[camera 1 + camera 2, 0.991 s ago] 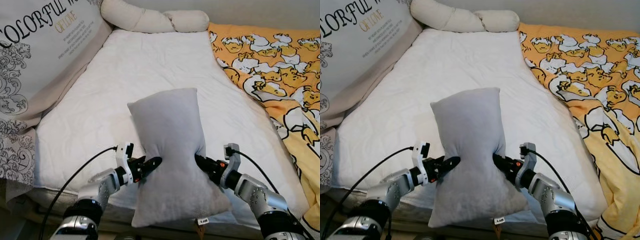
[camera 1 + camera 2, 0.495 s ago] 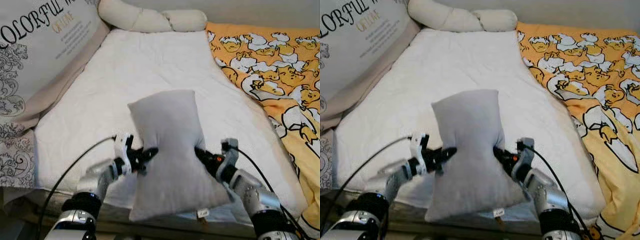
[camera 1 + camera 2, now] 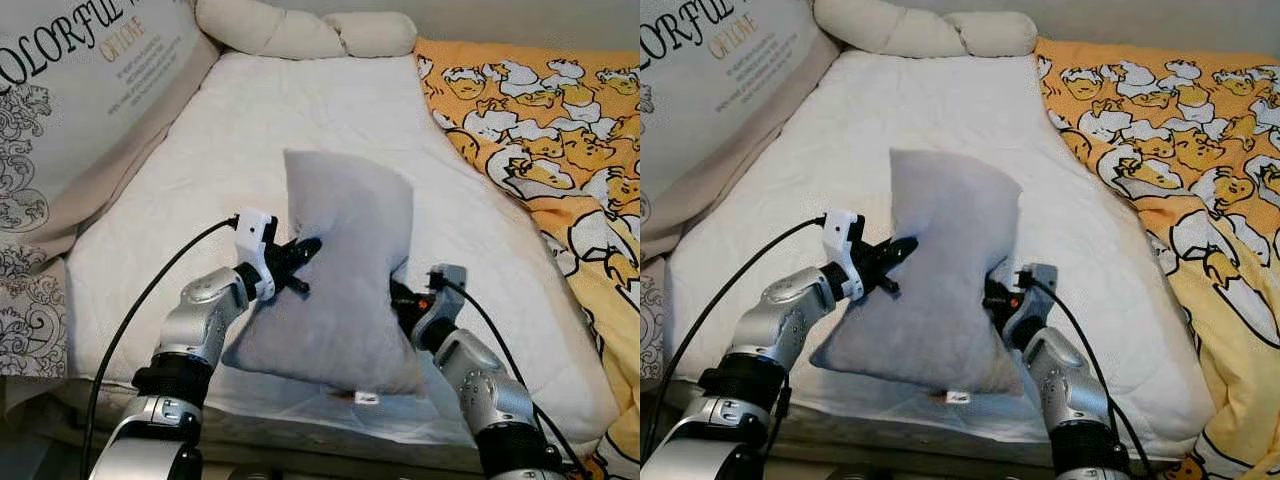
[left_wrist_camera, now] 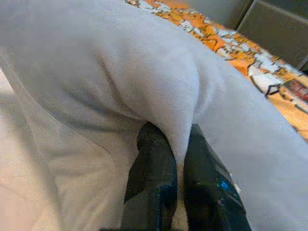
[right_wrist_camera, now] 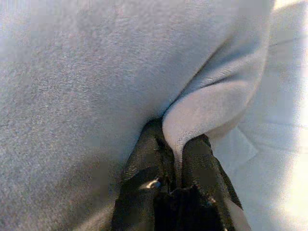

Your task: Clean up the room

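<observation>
A soft grey pillow (image 3: pixel 340 270) hangs tilted over the near part of the white mattress (image 3: pixel 300 120), its top leaning away and its bottom corner spread toward my left. My left gripper (image 3: pixel 305 250) is shut on a fold of the pillow's left edge; in the left wrist view its fingers (image 4: pixel 154 178) pinch that grey fabric (image 4: pixel 144 72). My right gripper (image 3: pixel 398 295) is shut on a fold at the pillow's right edge, and its fingers (image 5: pixel 149 159) squeeze the cloth (image 5: pixel 86 72) in the right wrist view. A small white tag (image 3: pixel 366 397) hangs from the pillow's lower seam.
A large printed cushion (image 3: pixel 70 110) leans along the left side. A cream bolster (image 3: pixel 300 30) lies at the head of the bed. An orange duck-print duvet (image 3: pixel 540 130) covers the right side. The mattress front edge (image 3: pixel 330 440) is just below my arms.
Both grippers have carried the pillow forward over the mattress and tipped it, its top leaning away. The left arm has risen and reached further in. The camera has shifted slightly.
</observation>
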### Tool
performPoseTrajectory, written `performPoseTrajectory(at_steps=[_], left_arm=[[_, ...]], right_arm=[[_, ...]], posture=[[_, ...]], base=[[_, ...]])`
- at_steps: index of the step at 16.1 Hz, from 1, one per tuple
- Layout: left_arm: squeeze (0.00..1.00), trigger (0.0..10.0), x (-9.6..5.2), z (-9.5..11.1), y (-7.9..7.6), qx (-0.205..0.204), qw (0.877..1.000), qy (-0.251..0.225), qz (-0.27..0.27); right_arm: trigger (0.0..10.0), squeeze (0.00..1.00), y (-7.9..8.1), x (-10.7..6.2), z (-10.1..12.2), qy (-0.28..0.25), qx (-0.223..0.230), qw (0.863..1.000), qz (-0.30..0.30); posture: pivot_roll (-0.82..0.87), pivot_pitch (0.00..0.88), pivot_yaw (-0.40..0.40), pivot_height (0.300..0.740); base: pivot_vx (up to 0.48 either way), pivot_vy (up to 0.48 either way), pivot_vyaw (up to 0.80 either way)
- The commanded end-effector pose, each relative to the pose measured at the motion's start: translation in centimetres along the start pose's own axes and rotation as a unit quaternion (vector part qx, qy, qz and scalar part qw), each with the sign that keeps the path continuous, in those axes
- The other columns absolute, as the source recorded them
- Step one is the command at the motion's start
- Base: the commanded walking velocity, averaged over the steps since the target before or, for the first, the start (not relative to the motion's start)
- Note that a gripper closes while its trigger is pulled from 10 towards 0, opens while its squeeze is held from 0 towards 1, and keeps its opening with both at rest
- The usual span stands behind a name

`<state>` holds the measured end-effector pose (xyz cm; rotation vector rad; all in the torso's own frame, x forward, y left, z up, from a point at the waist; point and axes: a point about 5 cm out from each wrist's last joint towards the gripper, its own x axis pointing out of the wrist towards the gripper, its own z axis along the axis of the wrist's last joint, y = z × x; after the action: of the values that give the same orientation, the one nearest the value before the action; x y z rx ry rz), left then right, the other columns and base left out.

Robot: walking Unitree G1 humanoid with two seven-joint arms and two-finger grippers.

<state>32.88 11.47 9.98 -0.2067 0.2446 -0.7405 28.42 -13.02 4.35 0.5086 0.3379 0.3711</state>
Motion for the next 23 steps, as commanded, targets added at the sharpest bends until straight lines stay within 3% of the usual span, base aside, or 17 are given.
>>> performPoseTrajectory(at_steps=[1,3,5,6,7,8,14,23], left_arm=[[0.00,0.0,0.5,0.8,-0.7,0.027,1.000,0.001,-0.011],[0.00,0.0,0.4,0.9,-0.6,0.041,0.999,0.007,-0.007],[0.00,0.0,0.4,0.9,-0.3,0.095,0.995,0.018,0.023],[0.00,2.3,0.6,1.2,-0.1,0.161,0.985,0.018,0.062],[0.00,10.0,0.7,1.3,0.0,0.154,0.986,0.011,0.070],[0.00,10.0,0.8,1.9,0.3,0.147,0.984,-0.003,0.098],[0.00,10.0,0.9,2.4,0.8,0.177,0.976,-0.010,0.125],[0.00,10.0,1.0,2.6,1.2,0.186,0.973,-0.011,0.138]], right_arm=[[0.0,0.00,1.1,0.6,1.3,-0.039,0.002,0.999,0.016],[0.0,0.00,1.3,0.6,1.3,-0.046,0.008,0.999,0.015],[0.0,0.00,1.4,0.6,1.5,-0.054,0.012,0.998,0.011],[1.7,0.00,1.5,0.7,1.8,-0.069,0.002,0.998,-0.013],[7.5,0.00,1.5,0.7,1.8,-0.072,0.004,0.997,-0.018],[10.0,0.00,1.5,0.7,2.1,-0.089,0.019,0.995,-0.027],[10.0,0.00,1.5,0.8,2.1,-0.080,0.016,0.996,-0.040],[10.0,0.00,1.9,1.3,2.0,-0.075,0.005,0.996,-0.037]], posture=[[0.08,0.000,0.058,0.740],[0.08,0.000,0.057,0.740],[0.09,0.000,0.049,0.740],[0.10,0.000,0.047,0.740],[0.10,0.000,0.047,0.740],[0.10,0.000,0.046,0.740],[0.09,0.000,0.044,0.740],[0.10,0.000,0.042,0.740]], base=[[0.000,0.000,0.00],[0.000,0.000,0.00],[0.000,0.000,0.00],[0.000,0.000,0.00],[0.000,0.000,0.00],[0.000,0.000,0.00],[0.000,0.296,-0.66],[0.000,0.480,0.00]])
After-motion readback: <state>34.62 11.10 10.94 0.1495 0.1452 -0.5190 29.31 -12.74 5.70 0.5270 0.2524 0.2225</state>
